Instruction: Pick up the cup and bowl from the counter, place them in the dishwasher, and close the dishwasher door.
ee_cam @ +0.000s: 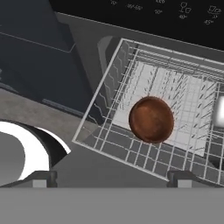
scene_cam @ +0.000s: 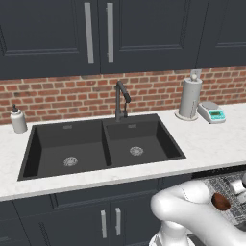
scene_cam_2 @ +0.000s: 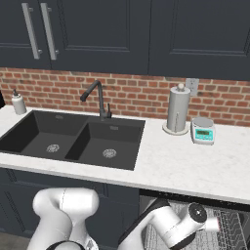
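Below the counter (scene_cam: 206,144), right of the sink (scene_cam: 101,146), the dishwasher (ee_cam: 144,52) stands open with its wire rack (ee_cam: 192,94) pulled out. Bowl (ee_cam: 151,119) sits in the rack, reddish-brown, open side toward the hand camera, near the rack's front edge. Same bowl shows at the lower right of the left base view, on the rack wires just past the arm's white elbow. A pale blurred object (ee_cam: 218,111) at the right edge of the rack in the hand view could be the cup; can't confirm.

Claw (ee_cam: 111,177) hovers above the rack with jaws spread wide, nothing between them; both tips clear of the bowl and apart from it. In the right base view the arm reaches down over the rack under the counter edge.

Counter carries a paper towel roll (scene_cam_2: 177,110) and a small scale (scene_cam_2: 203,131) to the right of the sink, soap bottle (scene_cam: 18,120) at the left, faucet (scene_cam: 120,98) behind the basins. Dishwasher's control panel can be made out clearly.
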Tool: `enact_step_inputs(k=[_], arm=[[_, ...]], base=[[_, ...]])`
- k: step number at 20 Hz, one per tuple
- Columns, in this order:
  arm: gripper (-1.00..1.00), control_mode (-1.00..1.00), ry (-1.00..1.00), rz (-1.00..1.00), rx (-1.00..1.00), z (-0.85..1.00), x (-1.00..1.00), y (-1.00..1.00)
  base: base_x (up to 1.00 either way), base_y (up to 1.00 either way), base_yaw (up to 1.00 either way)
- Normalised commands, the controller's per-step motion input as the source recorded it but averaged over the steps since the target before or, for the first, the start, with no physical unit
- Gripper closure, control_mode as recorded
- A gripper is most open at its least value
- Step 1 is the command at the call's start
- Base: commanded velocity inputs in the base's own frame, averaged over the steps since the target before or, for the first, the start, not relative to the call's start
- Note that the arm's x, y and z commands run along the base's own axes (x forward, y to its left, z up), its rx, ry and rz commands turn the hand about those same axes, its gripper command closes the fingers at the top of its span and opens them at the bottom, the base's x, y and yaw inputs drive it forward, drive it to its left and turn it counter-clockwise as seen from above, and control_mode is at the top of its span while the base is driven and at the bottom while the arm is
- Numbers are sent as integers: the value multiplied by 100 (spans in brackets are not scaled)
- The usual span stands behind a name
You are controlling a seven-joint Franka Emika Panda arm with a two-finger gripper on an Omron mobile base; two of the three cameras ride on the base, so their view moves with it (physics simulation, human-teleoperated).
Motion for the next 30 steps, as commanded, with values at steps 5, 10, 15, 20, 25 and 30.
enact_step_inputs(k=[5, 10, 15, 20, 25, 30], arm=[[-100, -100, -10, 0, 2, 23, 0, 0], [-100, -100, -2, 0, 1, 10, 0, -8], [-100, -100, 0, 0, 0, 1, 0, -11], [-100, -100, 0, 0, 1, 0, -10, -5], [-100, -100, -1, 0, 0, 0, -5, 0], [-100, -100, -8, 0, 0, 0, -17, 0]], base=[[0, 0, 0], [0, 0, 0], [0, 0, 0], [0, 0, 0], [0, 0, 0], [0, 0, 0]])
